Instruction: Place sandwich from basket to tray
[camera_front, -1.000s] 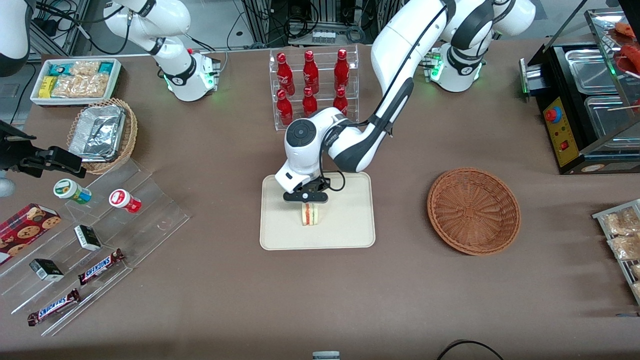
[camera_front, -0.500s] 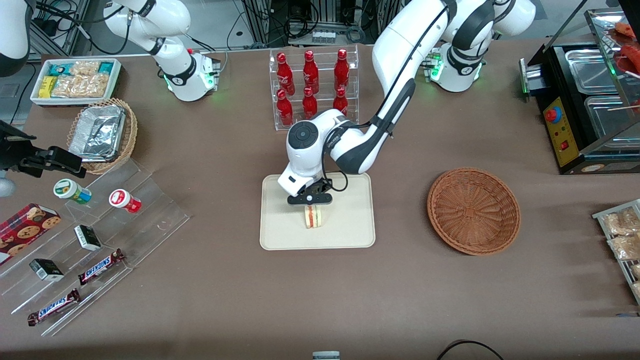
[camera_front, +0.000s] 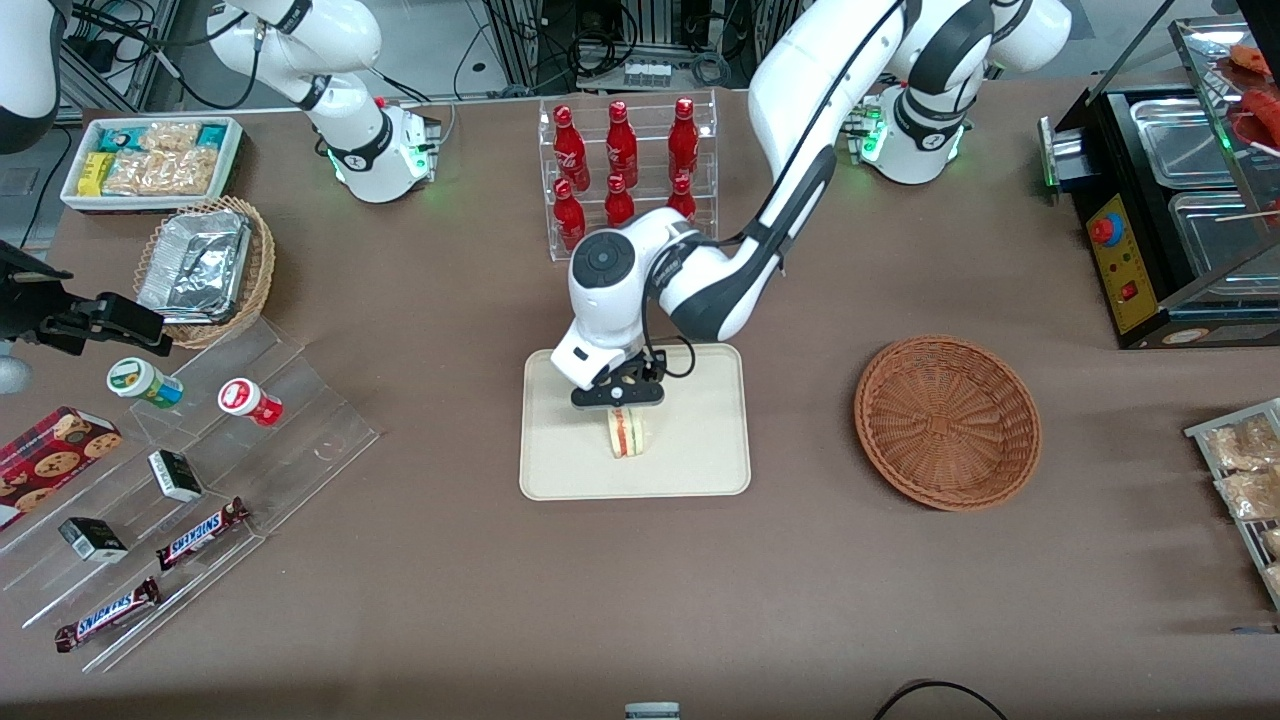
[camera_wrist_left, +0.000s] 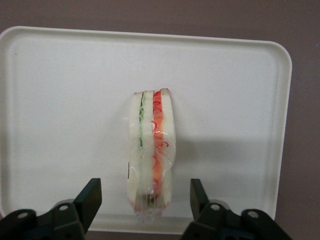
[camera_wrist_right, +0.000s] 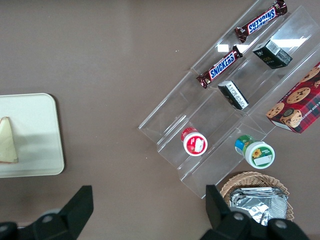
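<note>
The sandwich stands on its edge on the cream tray, its red and green filling stripe facing up; its pale bread side also shows in the right wrist view. My gripper hovers just above the sandwich, open, with a clear gap between each finger and the bread. The reddish-brown wicker basket sits empty toward the working arm's end of the table.
A clear rack of red bottles stands farther from the camera than the tray. Toward the parked arm's end lie an acrylic step shelf with snacks, a tan basket holding a foil container, and a white snack bin. A black food warmer is at the working arm's end.
The fingers have let go of the sandwich, which now rests on the tray. The gripper has risen slightly above it and the arm has pulled back a little.
</note>
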